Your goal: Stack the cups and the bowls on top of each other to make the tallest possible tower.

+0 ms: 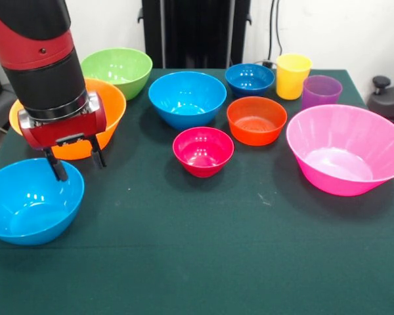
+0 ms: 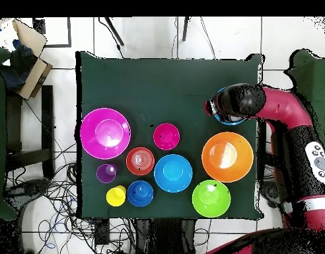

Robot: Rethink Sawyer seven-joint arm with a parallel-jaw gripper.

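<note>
- claw (image 1: 74,165) hangs over the far rim of a light blue bowl (image 1: 27,203) at the table's (image 1: 203,262) corner, its two fingers apart, one dipping inside the rim, one outside.
- nothing is stacked yet; the other bowls and two cups stand separately.
- bowl looks light, stiff and glossy, likely slippery; pinching its thin rim seems the best hold.

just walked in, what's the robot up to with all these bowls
The gripper is open over the rim of a light blue bowl at the table's corner, one finger inside it and one outside. It looks set to pick that bowl up. Nothing is stacked yet: the other bowls, the yellow cup and the purple cup all stand separately on the table.
</note>
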